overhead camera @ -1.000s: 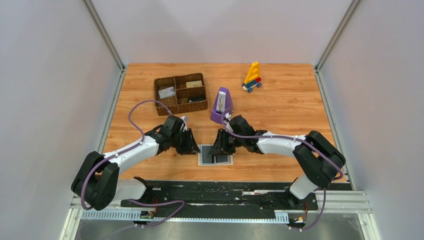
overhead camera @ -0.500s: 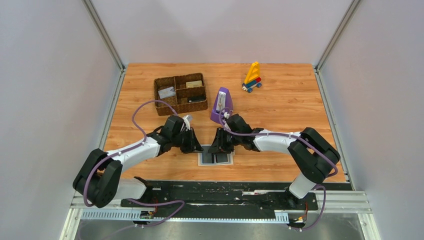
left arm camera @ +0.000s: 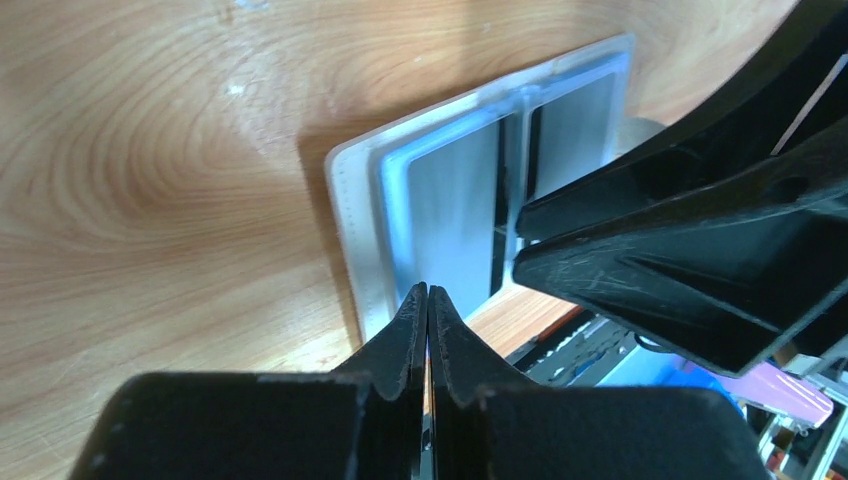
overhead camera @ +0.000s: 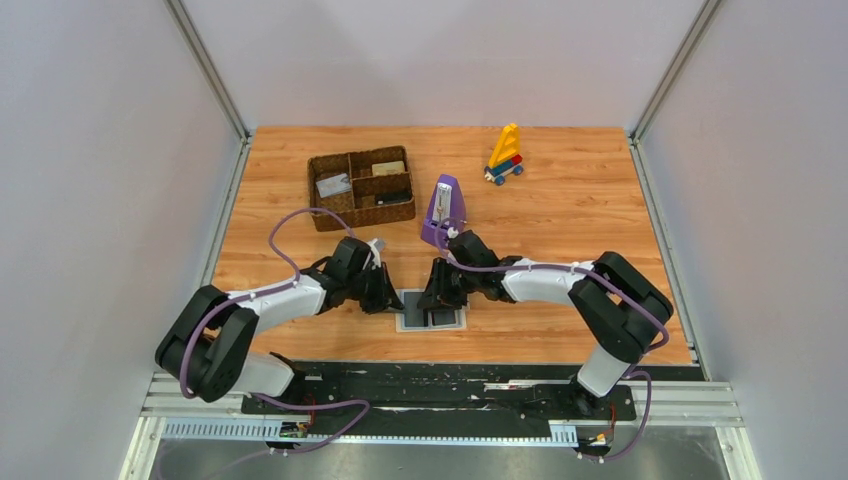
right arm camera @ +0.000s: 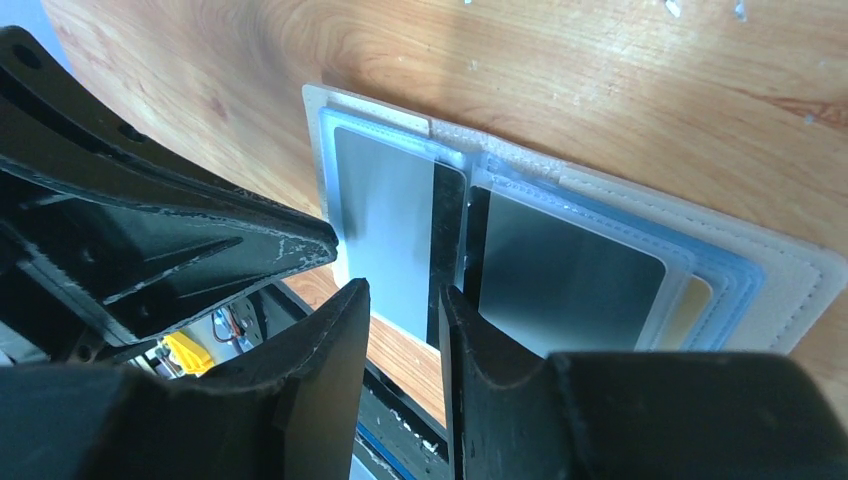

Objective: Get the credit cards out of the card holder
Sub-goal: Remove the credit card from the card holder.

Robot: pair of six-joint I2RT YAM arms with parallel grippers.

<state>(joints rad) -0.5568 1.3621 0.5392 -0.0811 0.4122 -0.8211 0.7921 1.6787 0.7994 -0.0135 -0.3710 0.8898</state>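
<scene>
Closed up in the last sec: L gripper (left arm camera: 428, 292) went from part-open to fully pinched, fingers now pressed flat together. L arm's elbow also swung inward a bit. R gripper (right arm camera: 400, 300) barely changed, jaws part-open w/ a gap, nothing seen clamped betw them. Flat light-blue clear-pocketed folding card holder (overhead camera: 432, 311) hasn't shifted on the orange-brown wood-grain table (overhead camera: 560, 220)

Meaning for task: looks like L is trying a pinch on a card edge, or closing to use the tips as a wedge. Can't tell if anything thin is actually nipped, tips meet right at the holder edge nearest the L wrist. No card out yet, so extraction only starting imo

Task thing: holder lies open & flat, right under/ahead of both sets of tips, betw the two grippers facing each other across it. Thin rectangular grey-looking credit cards (right arm camera: 385, 220) sit in both pockets, one each side of the centre fold. Black strip (right arm camera: 448, 240) runs along the fold just ahead of R tips, prob a black card edge. Tan sliver (right arm camera: 690, 300) peeks out at the stack's end furthest from R tips. All cards seated in their slots
</scene>
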